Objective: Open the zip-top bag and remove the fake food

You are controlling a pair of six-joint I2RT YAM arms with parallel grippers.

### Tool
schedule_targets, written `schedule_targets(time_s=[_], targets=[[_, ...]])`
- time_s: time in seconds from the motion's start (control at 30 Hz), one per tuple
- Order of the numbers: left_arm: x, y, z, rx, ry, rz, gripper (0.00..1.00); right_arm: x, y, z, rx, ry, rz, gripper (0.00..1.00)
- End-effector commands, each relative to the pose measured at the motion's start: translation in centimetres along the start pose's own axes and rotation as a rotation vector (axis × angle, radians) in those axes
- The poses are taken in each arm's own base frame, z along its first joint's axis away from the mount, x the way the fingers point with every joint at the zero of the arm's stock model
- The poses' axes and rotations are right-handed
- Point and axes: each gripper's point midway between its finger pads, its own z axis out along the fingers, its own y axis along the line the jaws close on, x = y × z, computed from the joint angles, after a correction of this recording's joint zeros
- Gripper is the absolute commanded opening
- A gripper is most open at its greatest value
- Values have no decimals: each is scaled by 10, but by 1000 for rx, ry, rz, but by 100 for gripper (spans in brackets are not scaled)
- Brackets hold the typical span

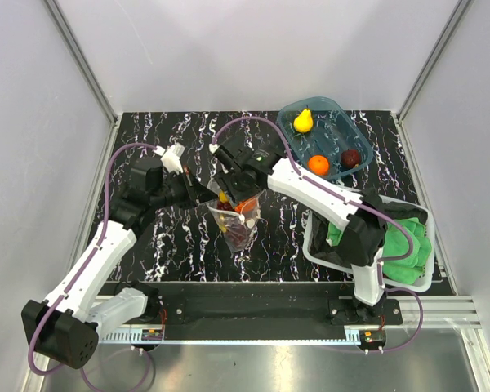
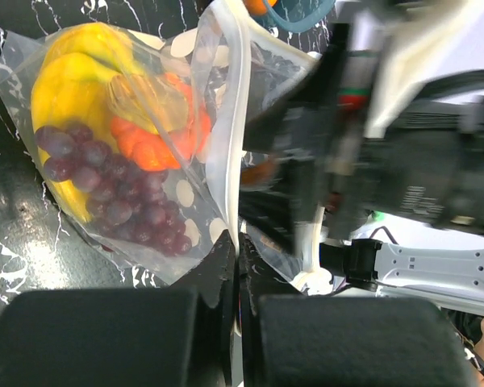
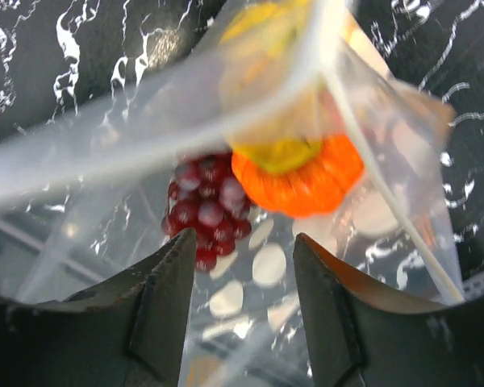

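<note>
The zip-top bag (image 1: pixel 237 224) is held up off the dark marbled table at the middle. It holds fake food: a yellow banana bunch (image 2: pixel 73 89), an orange fruit (image 2: pixel 149 145) and purple grapes (image 2: pixel 117 189). My left gripper (image 1: pixel 198 194) is shut on the bag's white zip edge (image 2: pixel 226 161), its fingertips (image 2: pixel 226 258) pressed together on the plastic. My right gripper (image 1: pixel 233 192) is open at the bag's mouth; in the right wrist view its fingers (image 3: pixel 177 274) straddle the dotted plastic, with the grapes (image 3: pixel 206 214) and the orange fruit (image 3: pixel 306 181) just beyond.
A translucent blue tub (image 1: pixel 340 122) at the back right holds a yellow fruit (image 1: pixel 303 121), an orange (image 1: pixel 318 164) and a dark red fruit (image 1: pixel 351 157). A white basket (image 1: pixel 314 245) with a green cloth (image 1: pixel 408 245) stands at the right front.
</note>
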Motion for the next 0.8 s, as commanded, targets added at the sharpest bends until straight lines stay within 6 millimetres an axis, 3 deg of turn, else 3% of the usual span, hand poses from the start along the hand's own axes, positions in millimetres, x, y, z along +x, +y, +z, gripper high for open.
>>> schedule_targets(time_s=[0.0,0.33,0.5,0.77], targets=[[-19,-19,-1,62,-62,46,0,-12,-1,17,14,-42,-71,65],[-16,-20,-2,64,-53,48,0,-10,-22,37,129,-36,-122,86],[-13,-17,-1,60,-46,44,0,-3,-31,51,180,-9,-139,91],[-12,-16,-1,59,-42,41,0,-5,-28,76,177,-17,-157,96]])
